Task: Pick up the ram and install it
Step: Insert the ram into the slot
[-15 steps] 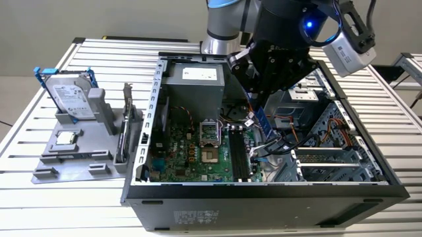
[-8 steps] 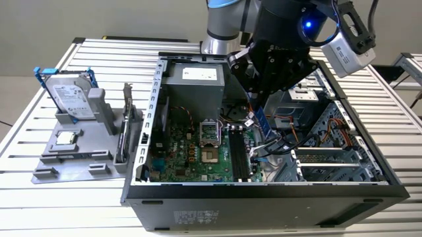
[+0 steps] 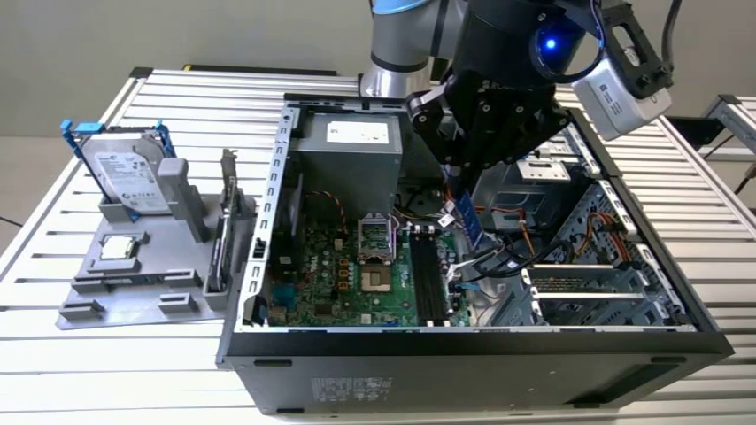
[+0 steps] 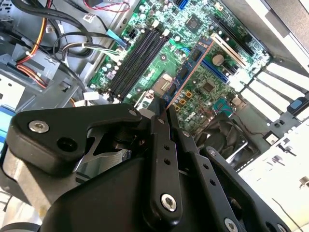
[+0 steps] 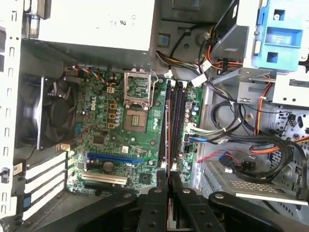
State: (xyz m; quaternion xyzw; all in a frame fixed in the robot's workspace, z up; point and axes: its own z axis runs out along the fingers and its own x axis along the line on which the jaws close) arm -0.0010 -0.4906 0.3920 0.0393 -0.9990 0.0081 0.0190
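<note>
My gripper point(image 3: 463, 188) hangs above the open computer case point(image 3: 473, 341), shut on the ram point(image 3: 470, 218), a narrow blue stick pointing down toward the green motherboard point(image 3: 336, 283). In the second wrist view the ram point(image 4: 189, 71) runs out from the closed fingertips of the gripper point(image 4: 166, 115), lying over the board beside the black memory slots point(image 4: 137, 60). The first wrist view shows the ram point(image 5: 167, 130) edge-on, above and roughly in line with the memory slots point(image 5: 176, 121), held by the gripper point(image 5: 168, 178). The memory slots point(image 3: 428, 279) lie just below the stick.
A grey holder point(image 3: 136, 283) on the slatted table at the exterior view's left carries a hard drive in a blue frame point(image 3: 124, 173) and an expansion card point(image 3: 227, 208). Loose cables point(image 5: 241, 145), drive cages point(image 3: 590, 292), the power supply point(image 3: 349, 159) and a fan point(image 5: 53, 113) crowd the case.
</note>
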